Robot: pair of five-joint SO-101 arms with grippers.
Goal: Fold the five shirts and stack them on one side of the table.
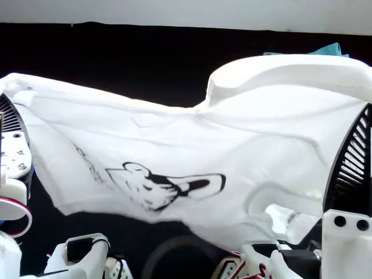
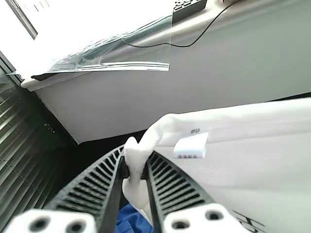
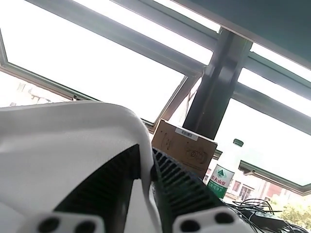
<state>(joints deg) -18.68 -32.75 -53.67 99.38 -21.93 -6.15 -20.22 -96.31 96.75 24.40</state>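
A white shirt with a black print hangs spread in the air above the black table, stretched between both arms. My left gripper is shut on one corner of the shirt, close to its small sewn label; in the high view this gripper stands at the left edge. My right gripper points upward and is shut on the other end, with the white cloth draped over one finger. From above, that gripper is at the right edge.
A teal cloth peeks from behind the raised shirt at the back right. Blue cloth lies below the left gripper. The arms' bases line the table's front edge. A cardboard box stands off the table by the windows.
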